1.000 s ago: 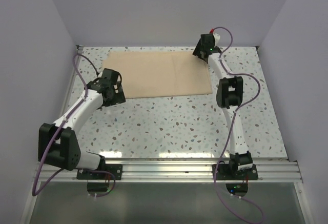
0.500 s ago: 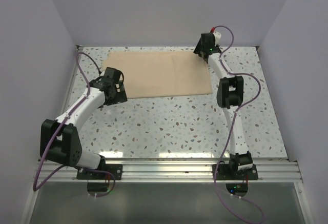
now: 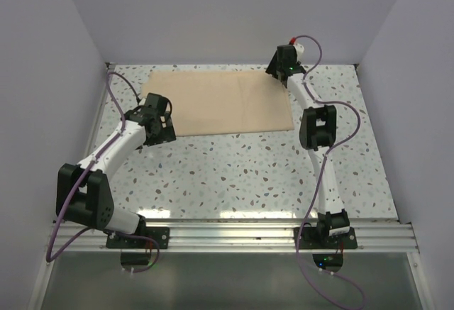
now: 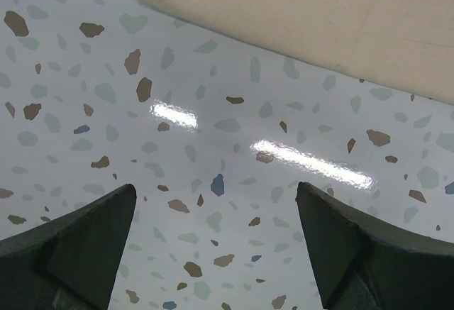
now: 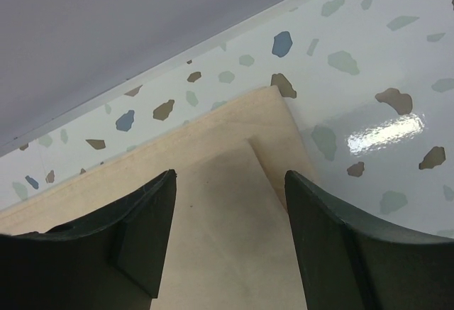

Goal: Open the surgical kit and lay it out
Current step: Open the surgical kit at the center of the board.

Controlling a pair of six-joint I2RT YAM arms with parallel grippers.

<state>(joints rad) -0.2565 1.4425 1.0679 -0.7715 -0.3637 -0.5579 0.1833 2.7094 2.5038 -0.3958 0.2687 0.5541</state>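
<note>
The surgical kit shows as a tan cloth wrap (image 3: 220, 101) lying flat across the back of the speckled table. My left gripper (image 3: 160, 113) hovers just off the cloth's near left corner. In the left wrist view it (image 4: 215, 186) is open over bare table, with the cloth's edge (image 4: 319, 12) ahead of the fingertips. My right gripper (image 3: 282, 69) is at the cloth's far right corner. In the right wrist view it (image 5: 228, 174) is open and straddles a folded upper layer of cloth (image 5: 213, 154), with nothing pinched between the fingers.
Lilac walls enclose the table at the back (image 3: 227, 19) and on both sides, and the back wall stands close behind the right gripper. Speckled tabletop (image 3: 241, 175) stretches from the cloth to the metal rail (image 3: 227, 233) at the arm bases.
The left arm has barely moved and is still by the cloth's corner. The right gripper stays at the far right corner, and the cloth has not moved.
</note>
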